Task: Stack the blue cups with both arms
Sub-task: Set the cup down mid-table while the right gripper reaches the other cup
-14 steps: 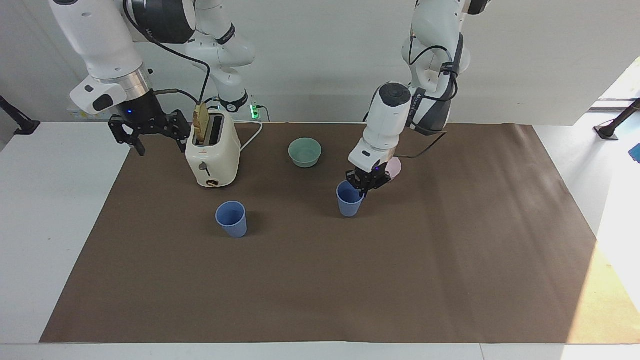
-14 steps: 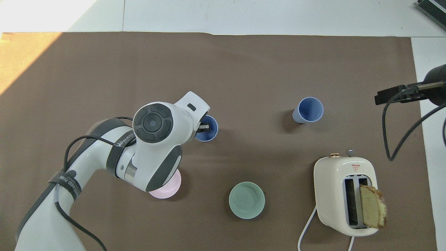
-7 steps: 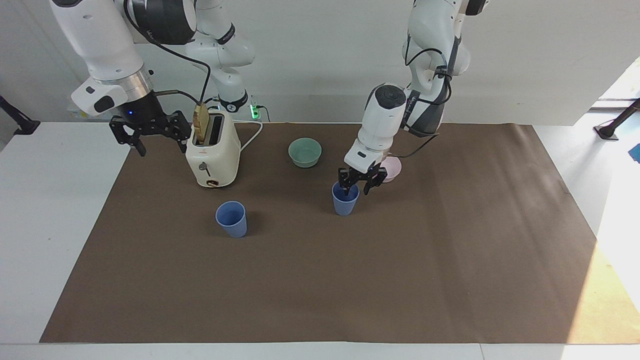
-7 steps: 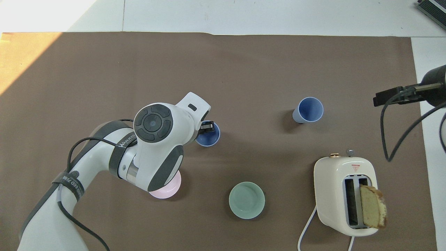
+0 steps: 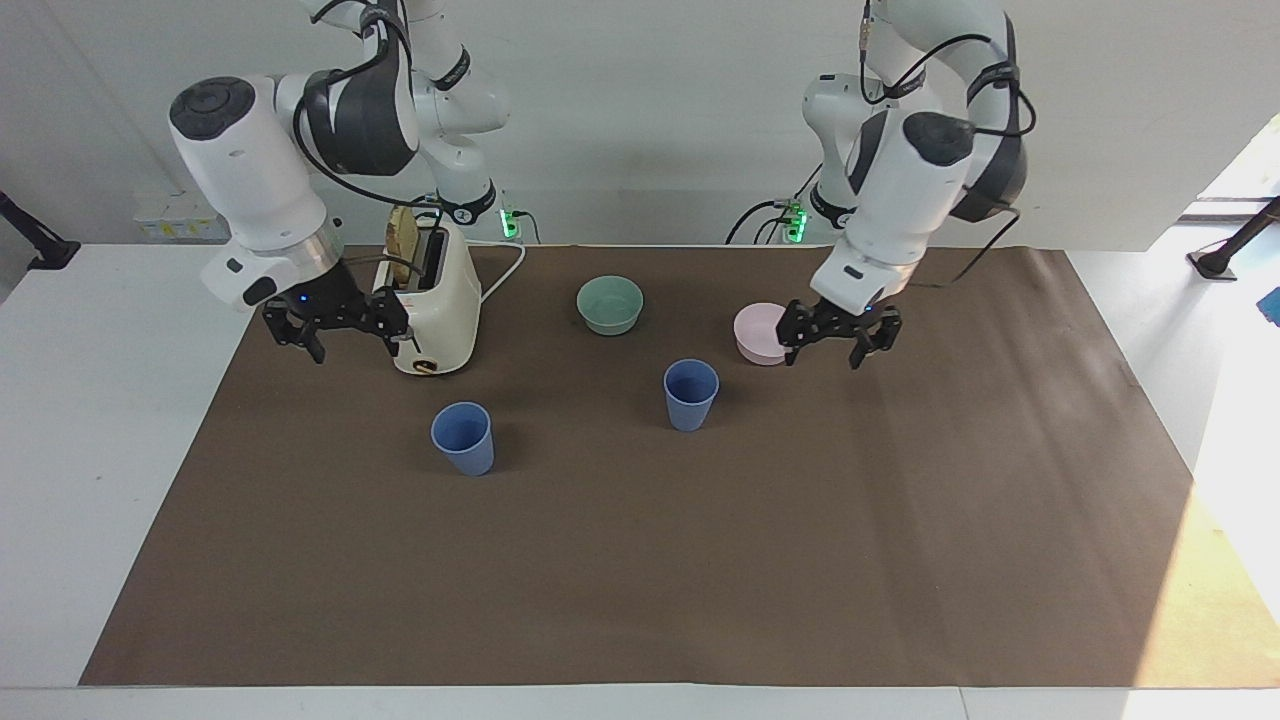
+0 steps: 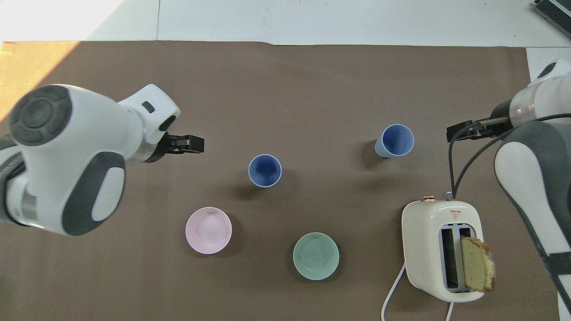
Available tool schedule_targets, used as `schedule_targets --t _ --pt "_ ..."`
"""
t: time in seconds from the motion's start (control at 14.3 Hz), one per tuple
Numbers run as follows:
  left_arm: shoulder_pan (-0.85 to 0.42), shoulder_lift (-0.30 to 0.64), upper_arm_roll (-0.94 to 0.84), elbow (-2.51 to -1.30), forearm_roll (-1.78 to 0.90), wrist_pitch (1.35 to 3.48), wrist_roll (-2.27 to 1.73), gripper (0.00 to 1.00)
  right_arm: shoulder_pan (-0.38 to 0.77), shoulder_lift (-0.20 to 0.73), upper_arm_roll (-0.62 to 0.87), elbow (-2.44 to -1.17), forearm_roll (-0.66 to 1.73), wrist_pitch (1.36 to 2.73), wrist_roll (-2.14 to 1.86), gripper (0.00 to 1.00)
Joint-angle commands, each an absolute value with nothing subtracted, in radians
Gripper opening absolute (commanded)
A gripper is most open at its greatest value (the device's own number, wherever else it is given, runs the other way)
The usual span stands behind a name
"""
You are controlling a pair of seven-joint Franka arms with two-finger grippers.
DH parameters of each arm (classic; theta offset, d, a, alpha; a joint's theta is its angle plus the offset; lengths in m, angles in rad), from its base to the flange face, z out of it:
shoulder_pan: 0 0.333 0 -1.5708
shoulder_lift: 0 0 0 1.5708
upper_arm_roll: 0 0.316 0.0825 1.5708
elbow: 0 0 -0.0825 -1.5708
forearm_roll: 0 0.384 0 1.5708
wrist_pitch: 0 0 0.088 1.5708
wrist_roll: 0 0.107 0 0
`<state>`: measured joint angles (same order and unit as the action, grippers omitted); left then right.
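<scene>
Blue cups: two, upright, apart on the brown mat. One stands near the left gripper, toward the right arm. Other stands near the right gripper. Both grippers raised, fingers spread, empty.
</scene>
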<state>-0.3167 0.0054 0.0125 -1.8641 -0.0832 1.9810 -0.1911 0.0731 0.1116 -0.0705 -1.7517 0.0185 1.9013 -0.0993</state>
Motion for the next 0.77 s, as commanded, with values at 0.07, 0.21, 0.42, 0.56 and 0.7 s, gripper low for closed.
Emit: schedule_targets --t 0.07,0.21,0.42,0.56,0.7 --pt "-0.213 -0.018 0.003 -1.723 -0.032 1.783 -0.042 1.00 0.090 0.161 -0.063 -1.808 0.043 2.040 -0.061 1.00" --pt "-0.148 -0.015 0.003 -1.649 -0.032 1.726 0.020 1.00 0.094 0.204 -0.061 -1.828 0.069 2.097 -0.017 1.00" --pt "-0.080 -0.015 0.006 -1.559 -0.034 1.659 0.046 1.00 0.092 0.209 -0.061 -1.835 0.091 2.102 -0.011 1.00" --pt "-0.055 -0.008 0.008 -1.539 -0.037 1.603 0.067 1.00 0.095 0.216 -0.061 -1.838 0.094 2.109 -0.011 1.00" --pt "-0.049 -0.009 0.008 -1.539 -0.032 1.588 0.072 1.00 0.101 0.233 -0.060 -1.838 0.094 2.112 -0.017 1.00"
